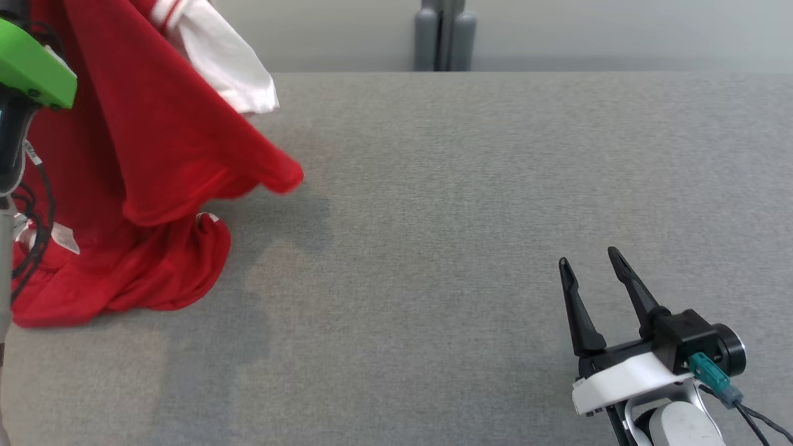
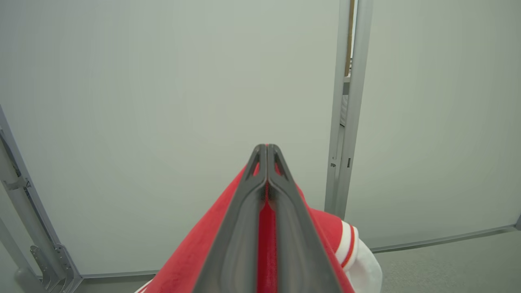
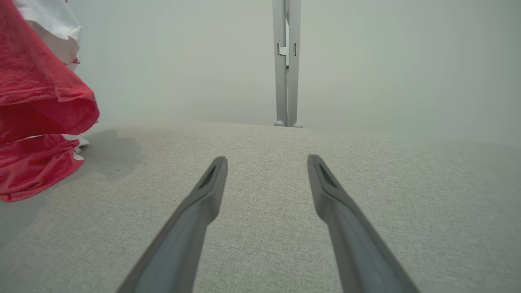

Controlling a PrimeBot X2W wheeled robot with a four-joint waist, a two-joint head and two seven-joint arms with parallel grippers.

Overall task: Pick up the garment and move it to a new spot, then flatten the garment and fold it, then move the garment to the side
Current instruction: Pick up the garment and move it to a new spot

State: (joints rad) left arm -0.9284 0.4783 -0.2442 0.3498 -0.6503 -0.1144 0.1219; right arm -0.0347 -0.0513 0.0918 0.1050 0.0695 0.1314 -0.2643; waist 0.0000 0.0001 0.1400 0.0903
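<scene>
The garment (image 1: 142,155) is red with white, red-striped sleeves. It hangs at the far left of the grey table, lifted high, its lower folds still bunched on the surface. In the left wrist view my left gripper (image 2: 267,147) is shut on the garment (image 2: 191,256), red cloth pinched between the two dark fingers and draping down both sides. My right gripper (image 1: 588,259) stands open low at the right front of the table, nothing between its fingers, far from the cloth. The right wrist view has the right gripper (image 3: 266,160) open, with the garment (image 3: 36,110) at its left edge.
The grey fabric table (image 1: 471,204) stretches wide to the right of the garment. A grey post (image 1: 443,37) stands behind the table's far edge against a pale wall. My left arm's green cover (image 1: 34,68) and cables sit at the left edge.
</scene>
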